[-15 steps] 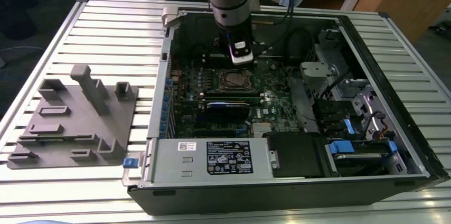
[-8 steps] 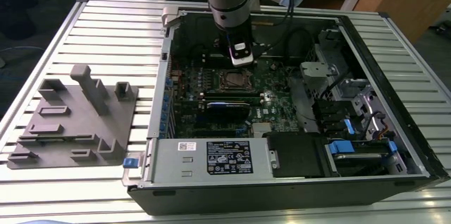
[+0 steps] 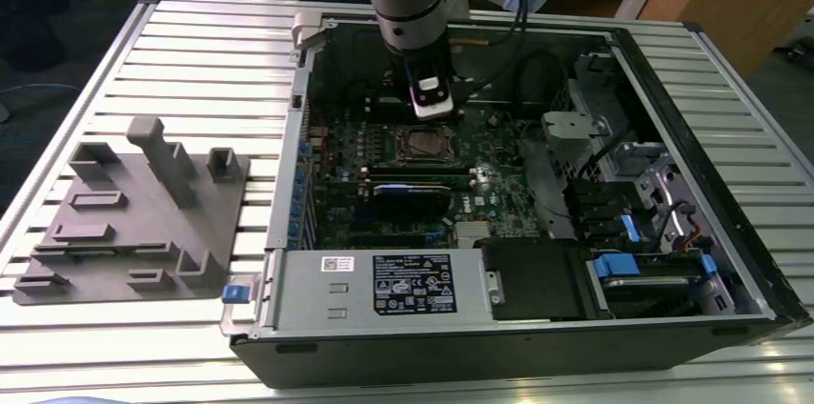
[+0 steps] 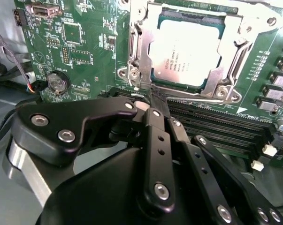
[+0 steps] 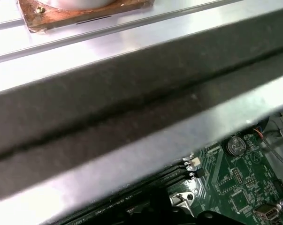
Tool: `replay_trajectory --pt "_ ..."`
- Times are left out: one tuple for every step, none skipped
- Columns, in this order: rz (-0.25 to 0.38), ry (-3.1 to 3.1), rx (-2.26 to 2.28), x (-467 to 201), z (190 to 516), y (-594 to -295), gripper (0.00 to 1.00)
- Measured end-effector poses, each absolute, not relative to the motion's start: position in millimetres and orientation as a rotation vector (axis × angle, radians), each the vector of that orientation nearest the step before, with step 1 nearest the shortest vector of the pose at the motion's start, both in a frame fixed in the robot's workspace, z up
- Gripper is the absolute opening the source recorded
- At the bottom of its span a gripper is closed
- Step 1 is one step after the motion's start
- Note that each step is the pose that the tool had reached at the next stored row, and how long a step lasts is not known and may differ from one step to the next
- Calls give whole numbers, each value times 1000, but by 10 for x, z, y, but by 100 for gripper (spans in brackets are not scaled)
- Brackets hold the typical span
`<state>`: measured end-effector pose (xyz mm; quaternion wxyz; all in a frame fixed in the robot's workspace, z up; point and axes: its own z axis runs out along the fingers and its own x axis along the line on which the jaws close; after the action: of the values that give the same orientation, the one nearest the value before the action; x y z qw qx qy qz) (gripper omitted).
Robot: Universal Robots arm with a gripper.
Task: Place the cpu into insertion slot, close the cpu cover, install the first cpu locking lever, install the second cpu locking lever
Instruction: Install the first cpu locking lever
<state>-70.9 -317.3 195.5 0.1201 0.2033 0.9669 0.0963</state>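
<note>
You see cpu (image 4: 186,54) top dull silver-grey w/ dark print; cpu cover (image 4: 137,56) bright silver metal. Board (image 4: 80,42) green w/ fine pale traces. Gripper (image 4: 153,105) matte black, silver screw heads. In exterior view, fixture (image 3: 133,218) plain grey; table (image 3: 191,51) pale ribbed metal; clip (image 3: 234,292) blue.

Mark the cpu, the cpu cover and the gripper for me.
cpu (image 4: 186,58), second wrist view, middle of its metal top.
cpu cover (image 4: 136,47), second wrist view, one side bar of the frame.
gripper (image 4: 153,105), second wrist view, at its fingertips.
</note>
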Motion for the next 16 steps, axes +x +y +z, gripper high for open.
replay_trajectory --pt "281 2825 594 -711 1955 -3159 11" --pt "281 2825 595 -712 1955 -3145 11" --pt "281 2825 595 -713 1955 -3130 11" --pt "282 2824 595 -713 1954 -3116 11" --pt "282 2824 596 -714 1954 -3107 11" --pt "281 2824 596 -715 1955 -3102 11" --pt "281 2824 596 -717 1955 -3101 11" --pt "282 2823 595 -717 1955 -3101 11" --pt "282 2820 595 -720 1954 -3101 11" --pt "283 2815 593 -723 1952 -3101 11" --pt "285 2808 591 -729 1948 -3101 11" --pt "287 2800 588 -740 1941 -3101 11" --pt "288 2794 587 -749 1934 -3101 11" --pt "289 2791 586 -756 1927 -3101 11" --pt "289 2790 585 -760 1923 -3101 11" --pt "290 2789 585 -761 1920 -3102 11"
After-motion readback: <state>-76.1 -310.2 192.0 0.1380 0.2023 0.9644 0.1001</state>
